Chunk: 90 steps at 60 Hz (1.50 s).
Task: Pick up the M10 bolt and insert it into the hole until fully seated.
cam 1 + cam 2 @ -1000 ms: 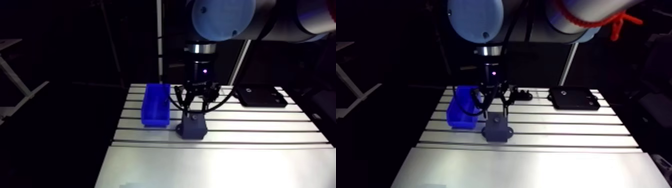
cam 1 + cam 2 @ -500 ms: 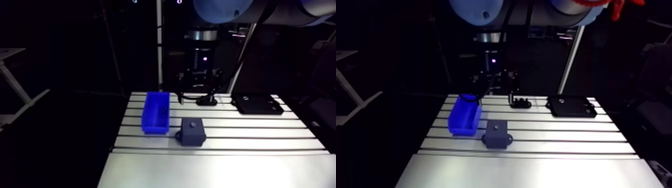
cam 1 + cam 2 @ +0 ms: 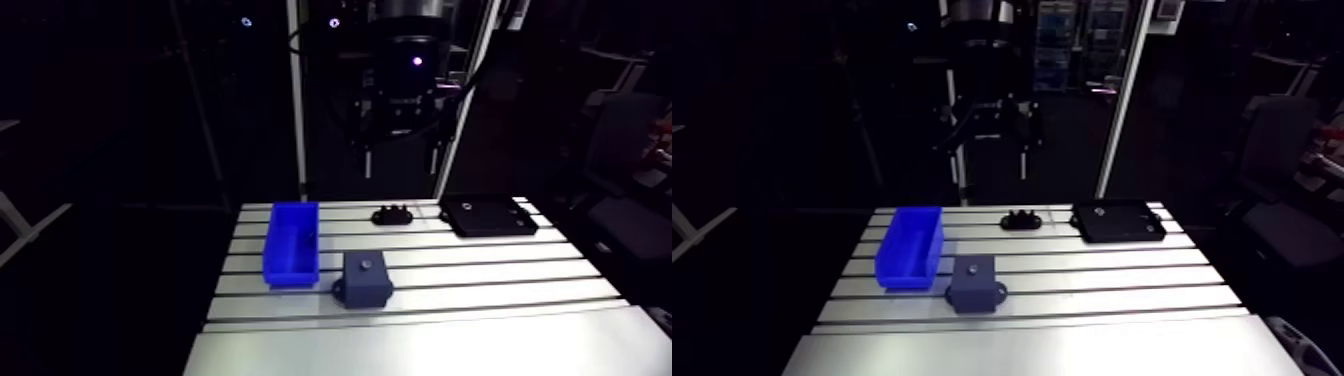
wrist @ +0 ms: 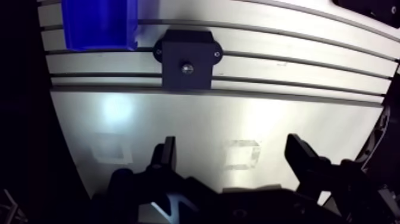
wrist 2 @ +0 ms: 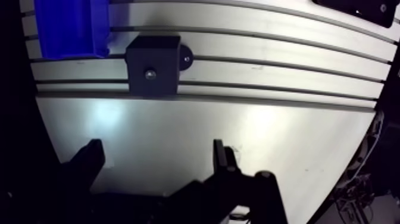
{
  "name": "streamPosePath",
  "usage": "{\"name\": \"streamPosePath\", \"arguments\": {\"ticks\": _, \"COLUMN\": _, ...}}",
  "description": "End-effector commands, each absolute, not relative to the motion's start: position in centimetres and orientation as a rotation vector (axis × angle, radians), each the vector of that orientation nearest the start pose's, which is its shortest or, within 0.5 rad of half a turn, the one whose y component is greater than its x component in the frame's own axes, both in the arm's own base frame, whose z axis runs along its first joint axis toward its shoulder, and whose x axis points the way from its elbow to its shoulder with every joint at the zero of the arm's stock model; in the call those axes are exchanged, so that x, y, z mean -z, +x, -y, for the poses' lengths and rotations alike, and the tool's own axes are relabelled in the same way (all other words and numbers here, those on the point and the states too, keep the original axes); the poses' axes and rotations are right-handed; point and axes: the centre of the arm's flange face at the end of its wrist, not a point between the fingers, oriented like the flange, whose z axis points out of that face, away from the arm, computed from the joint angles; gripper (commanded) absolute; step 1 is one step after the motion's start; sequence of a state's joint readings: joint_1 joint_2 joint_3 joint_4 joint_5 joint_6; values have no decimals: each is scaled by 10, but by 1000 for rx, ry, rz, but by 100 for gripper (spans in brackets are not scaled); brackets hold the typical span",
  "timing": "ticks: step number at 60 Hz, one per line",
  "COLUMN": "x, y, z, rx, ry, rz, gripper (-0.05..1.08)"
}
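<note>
In the wrist view the blue bin (image 4: 98, 24) is cut off. Only the head of the bolt (image 4: 188, 68) shows, sunk in the dark block (image 4: 177, 50), well ahead of the gripper (image 4: 232, 149), whose jaws stand apart, empty.

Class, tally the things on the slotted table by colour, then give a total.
Blue: 1, bin
Dark grey: 1, block
Silvery: 1, bolt head in the block
Black: 2, small fixture and flat plate
Total: 5
</note>
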<state>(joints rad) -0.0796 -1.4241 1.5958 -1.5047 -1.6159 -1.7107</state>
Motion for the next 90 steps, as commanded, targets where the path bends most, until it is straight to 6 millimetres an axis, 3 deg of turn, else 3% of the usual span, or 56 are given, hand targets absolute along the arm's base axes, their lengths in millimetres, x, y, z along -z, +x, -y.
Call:
{"name": "streamPosePath", "arguments": {"ticks": 1, "x": -469, "y": -518, "z": 65, "rx": -39, "ry": -24, "rz": -2935, "gripper": 0}}
{"name": "streamPosePath", "arguments": {"ticks": 5, "x": -488, "y": -507, "z": 66, "rx": -47, "ry": -28, "rz": -2975, "gripper": 0}}
{"name": "streamPosePath", "arguments": {"ticks": 13, "x": -498, "y": -501, "z": 66, "rx": -50, "ry": -29, "rz": -3004, "gripper": 1}}
{"name": "streamPosePath", "arguments": {"ticks": 39, "x": -528, "y": -517, "z": 63, "rx": -61, "ry": 4, "rz": -3131, "gripper": 1}}
{"name": "streamPosePath", "arguments": {"ticks": 90, "x": -514, "y": -521, "z": 65, "rx": -47, "ry": 3, "rz": -3127, "gripper": 1}}
